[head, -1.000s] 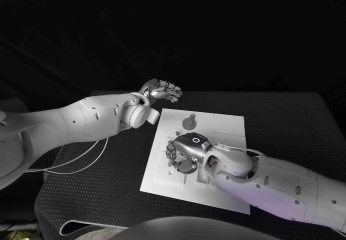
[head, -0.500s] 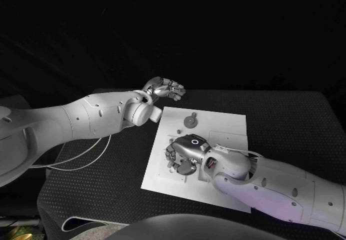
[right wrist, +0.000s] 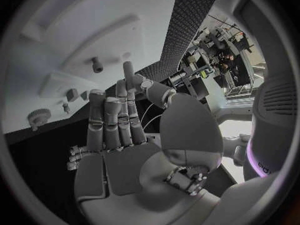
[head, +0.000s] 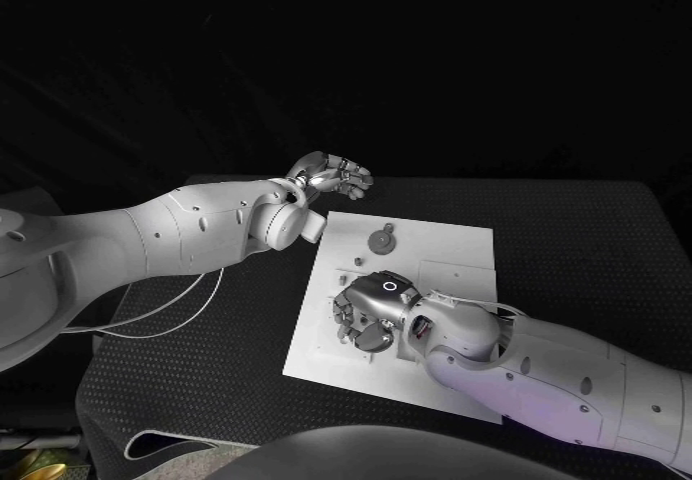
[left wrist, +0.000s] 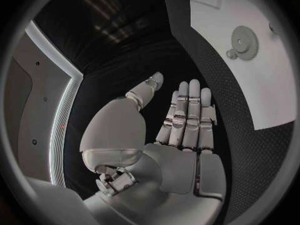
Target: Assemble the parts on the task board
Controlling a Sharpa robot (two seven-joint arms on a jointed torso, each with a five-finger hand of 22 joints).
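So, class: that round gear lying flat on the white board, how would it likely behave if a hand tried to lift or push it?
The gear lies flat on the board, so it probably slides rather than rolls. It looks thin, leaving little edge to pinch. Its toothed rim may give some grip. It is likely stiff and light.

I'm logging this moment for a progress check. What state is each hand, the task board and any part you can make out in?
left hand: empty, fingers straight and close together, off the board past its far left corner.
right hand: low over the board's middle, nothing seen in it; contact with the board cannot be told.
task board: flat on the black table.
gear part: lying flat on the board's far end, untouched.
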